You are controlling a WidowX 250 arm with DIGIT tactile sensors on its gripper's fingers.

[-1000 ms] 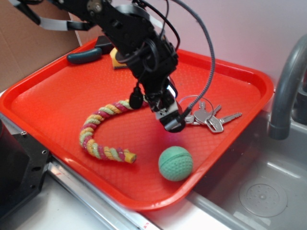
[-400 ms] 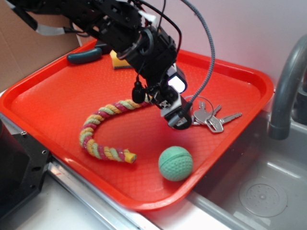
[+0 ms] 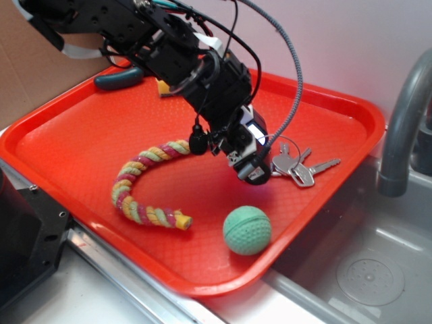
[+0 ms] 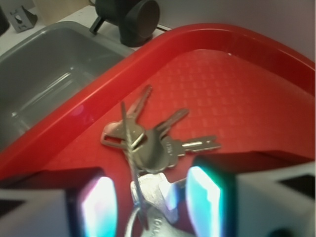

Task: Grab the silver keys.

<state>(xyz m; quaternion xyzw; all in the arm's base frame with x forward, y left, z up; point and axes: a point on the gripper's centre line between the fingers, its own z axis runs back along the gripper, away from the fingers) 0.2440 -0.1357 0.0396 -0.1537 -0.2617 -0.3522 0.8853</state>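
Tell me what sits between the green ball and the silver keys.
Nothing: in the exterior view only bare red tray separates the green ball from the silver keys. The gripper hangs beside that stretch.

- On my exterior feed I see a large red plastic tray with a raised rim and a fine grid texture, taking up most of the view.
- A braided rope toy in pink, yellow and green lies curved on the tray, left of centre.
- A dimpled green rubber ball rests near the tray's front edge, just right of the rope's lower end.
- At the tray's far side I make out a dark teal handle and something yellow, mostly hidden.
- A grey metal sink sits right of the tray, with a curved grey faucet rising over it.
- The wrist feed shows a dark round object beyond the sink basin; I cannot tell what it is.
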